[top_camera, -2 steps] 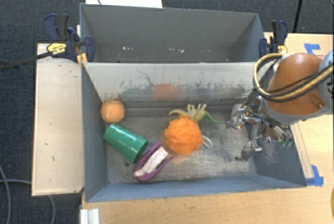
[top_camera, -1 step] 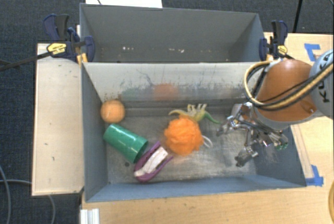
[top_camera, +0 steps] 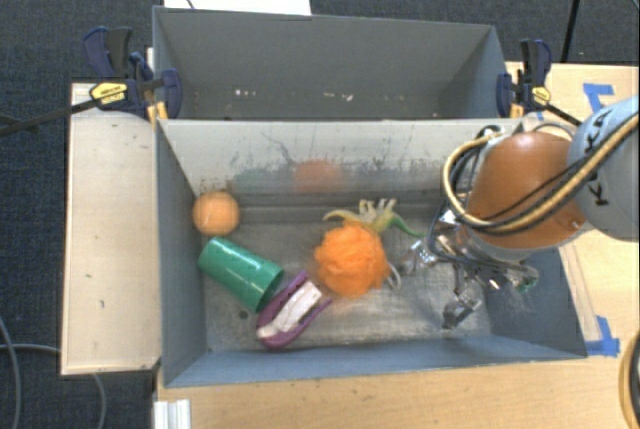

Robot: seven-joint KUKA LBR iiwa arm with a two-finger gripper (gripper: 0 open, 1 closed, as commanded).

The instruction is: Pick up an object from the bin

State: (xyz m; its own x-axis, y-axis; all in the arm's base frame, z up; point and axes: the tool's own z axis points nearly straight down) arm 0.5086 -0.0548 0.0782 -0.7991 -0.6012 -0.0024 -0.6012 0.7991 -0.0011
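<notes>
The pincer (top_camera: 456, 301) hangs low in the right part of the grey metal bin (top_camera: 330, 67), under the round, shiny orange-brown cover (top_camera: 520, 187) of the wrist. Its dark metal parts are above the bare, scratched floor, and I cannot tell if it is open or closed. The nearest thing is a fluffy orange tuft (top_camera: 350, 259), near the middle of the floor and just to the left of the pincer. It is roundish with a soft, hairy surface. Thin yellow-green leaves (top_camera: 374, 213) come out of its upper side, so it points toward the back wall. Below and to the left of it lies a purple pouch (top_camera: 290, 309) with something white inside; its long axis goes from lower left to upper right, toward the tuft. Just beside the pouch, a green plastic cup (top_camera: 238, 271) lies on its side, with the mouth to the lower right. A smooth orange ball (top_camera: 215, 213) rests at the left, near the back wall.
</notes>
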